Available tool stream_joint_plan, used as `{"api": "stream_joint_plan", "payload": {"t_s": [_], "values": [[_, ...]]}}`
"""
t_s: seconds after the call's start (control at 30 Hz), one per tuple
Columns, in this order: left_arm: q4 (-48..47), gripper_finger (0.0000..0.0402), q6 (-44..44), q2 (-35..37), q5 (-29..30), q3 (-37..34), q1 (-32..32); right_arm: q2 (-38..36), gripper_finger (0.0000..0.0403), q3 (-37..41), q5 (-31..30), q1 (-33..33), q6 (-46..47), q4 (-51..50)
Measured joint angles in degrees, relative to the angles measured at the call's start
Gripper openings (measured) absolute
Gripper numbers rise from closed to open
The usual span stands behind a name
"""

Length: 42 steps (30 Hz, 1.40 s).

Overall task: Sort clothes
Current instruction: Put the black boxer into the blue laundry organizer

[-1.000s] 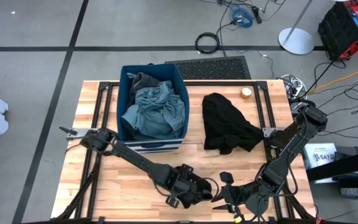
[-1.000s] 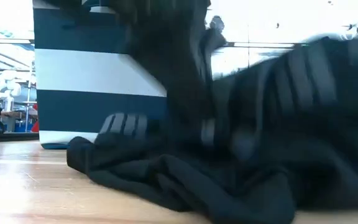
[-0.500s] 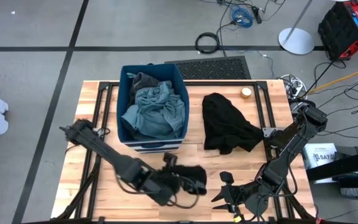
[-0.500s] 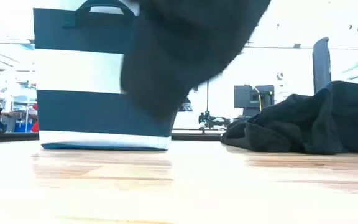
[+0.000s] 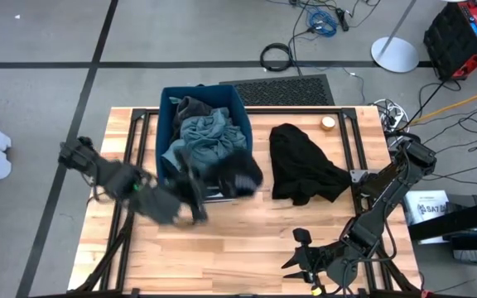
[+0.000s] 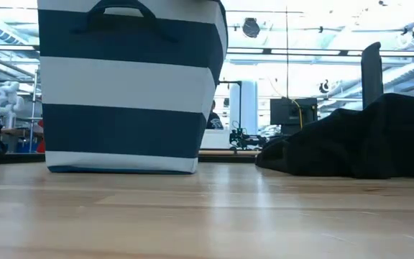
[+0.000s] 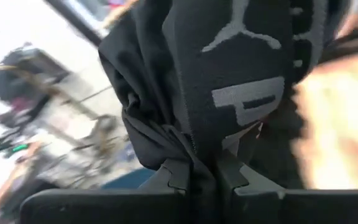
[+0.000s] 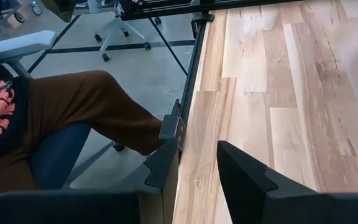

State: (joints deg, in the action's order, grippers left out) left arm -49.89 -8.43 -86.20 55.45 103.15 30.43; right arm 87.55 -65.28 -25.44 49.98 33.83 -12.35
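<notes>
My left gripper is shut on a black garment with grey printed marks. It holds the garment in the air at the near right corner of the navy-and-white striped bin. The bin holds grey-green and dark grey clothes. A second black garment lies bunched on the table to the bin's right and also shows in the low view. My right gripper is open and empty over the table's near edge. My left gripper pinches a gathered bunch of the black garment's cloth between its two fingers. Several folds run into the gap. The garment is lifted clear of the table and hangs slack beyond the fingers, beside the bin's near wall.
A small round pale object lies near the table's far edge. Black frame rails run along the table's sides. A seated person's leg in brown trousers shows beyond the table's edge. Bare wood lies in front of the bin.
My left gripper has taken the black garment from the table near the near edge, risen with it, and swung toward the far edge and left, up to the bin's near right corner. The garment has come clear of the table and left the low view.
</notes>
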Motion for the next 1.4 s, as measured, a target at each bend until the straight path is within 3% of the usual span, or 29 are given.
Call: {"api": "stream_joint_plan", "payload": {"t_s": [0.1, 0.23, 0.47, 0.63, 0.97, 1.17, 1.4], "values": [[0.04, 0.0027, -3.25, 3.52, 2.76, 0.02, -5.01, 0.00, 0.0100, 0.00, -0.03, 0.00, -0.17, -0.08], [0.04, 0.0027, -4.75, 7.58, 0.37, 0.02, -14.52, 0.00, 0.0100, 0.00, -0.03, 0.00, -0.42, -0.70], [-0.56, 0.0027, -4.35, 10.04, -16.20, 0.02, -35.41, 0.00, 0.0100, 0.00, -0.23, 0.00, -0.16, -4.57], [-0.93, 0.0027, -1.30, 9.22, -28.69, -2.76, -45.99, 0.00, 0.0100, 0.00, -0.25, 0.00, -0.03, -6.25], [-3.52, 0.0026, 3.19, 8.99, -41.34, -20.38, -55.89, 0.00, 0.0100, 0.00, -0.14, 0.25, 1.94, -7.06], [-1.10, 0.0026, 3.17, 9.07, -41.89, -32.80, -60.93, 0.00, 0.0100, 0.00, -0.21, 0.39, 1.94, -6.89], [0.54, 0.0035, 3.17, 9.07, -43.67, -41.32, -64.94, 0.00, 0.0100, 0.00, -0.34, -0.44, 1.22, -6.87]]}}
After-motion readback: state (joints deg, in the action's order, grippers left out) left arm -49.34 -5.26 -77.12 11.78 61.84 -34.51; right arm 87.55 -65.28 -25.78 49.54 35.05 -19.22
